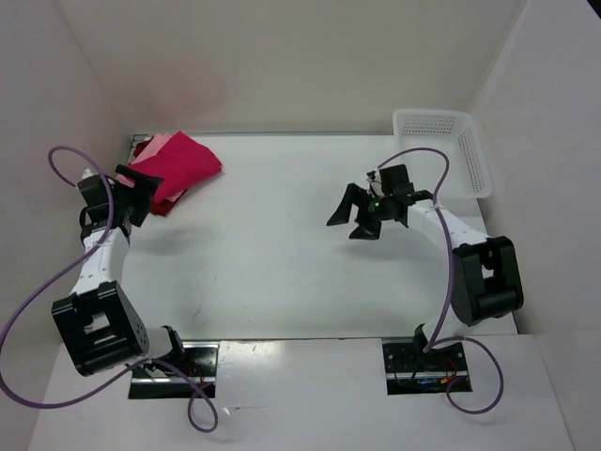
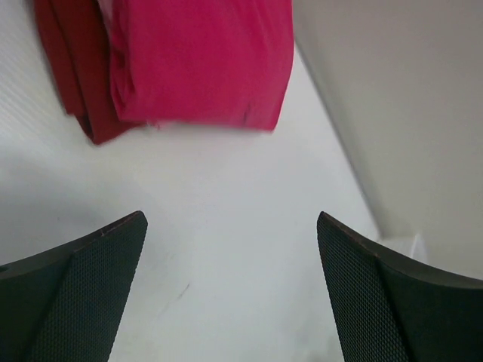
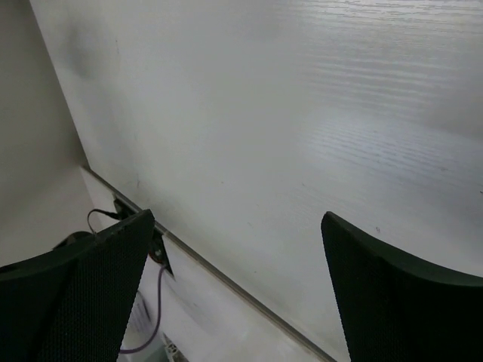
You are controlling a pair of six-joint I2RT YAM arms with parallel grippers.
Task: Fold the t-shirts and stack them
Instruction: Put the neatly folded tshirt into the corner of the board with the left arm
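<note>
Top external view: white table [image 1: 282,254] fills most of the frame, pale walls on 3 sides. 2 arms mounted at the near edge, left arm [image 1: 99,272] reaching toward the far-left corner, right arm [image 1: 470,263] bent in toward the table's middle right. White mesh basket [image 1: 474,160] sits at the far-right corner, against the right wall, well apart from the cloth. The 3 t-shirts lie as 1 folded pile in the far-left corner: bright crimson-magenta shirt [image 1: 183,162] on top, light pink shirt [image 1: 158,143] peeking out at the far edge under it, dark red shirt [image 1: 165,204] showing at the near edge on the bottom. Left gripper [image 1: 131,195] is just beside the pile's left side, not touching cloth as far as this view shows. Left wrist view: left gripper [image 2: 232,219] fingers spread wide, nothing between them, bare table under them, the crimson-magenta shirt [image 2: 204,60] and dark red shirt [image 2: 72,68] ahead of the tips with a clear gap. Right gripper [image 1: 350,218] hangs over bare table near the middle, well apart from pile and basket. Right wrist view: right gripper [image 3: 238,215] also spread wide, empty, only tabletop and its near edge below. Purple cables [image 1: 38,282] loop off both arms.
</note>
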